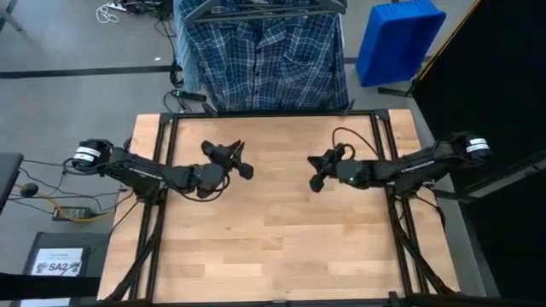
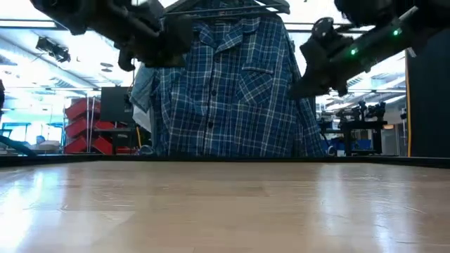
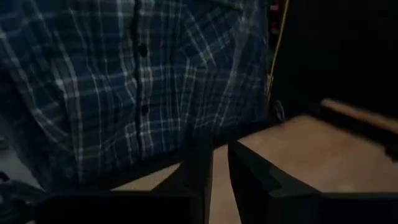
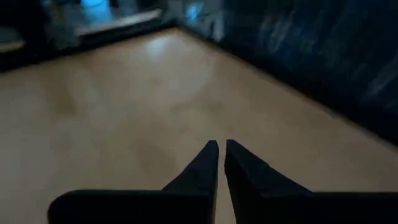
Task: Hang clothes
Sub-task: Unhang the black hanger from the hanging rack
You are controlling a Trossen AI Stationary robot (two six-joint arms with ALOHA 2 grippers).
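- The plaid shirt hangs on a dark hanger just past the table's far edge, buttoned front facing the table.
- Left gripper hovers above the table, short of the shirt and towards its left side; its fingers stand nearly together with only a thin gap, holding nothing.
- Right gripper hovers short of the shirt towards its right side; its fingers are all but touching, also holding nothing.
- Judgement: this shirt looks already hung, and both arms sit clear of it, so the step in hand seems to be between garments or finished.
- Any next move would call for another shirt within reach; none lies on the table.
- Hidden: a paler fabric shows behind the shirt's left edge in the low view, too covered to identify.
- The hanger's hook and whatever rail carries it are cut off.
- A blue bin stands on the floor to the shirt's right.
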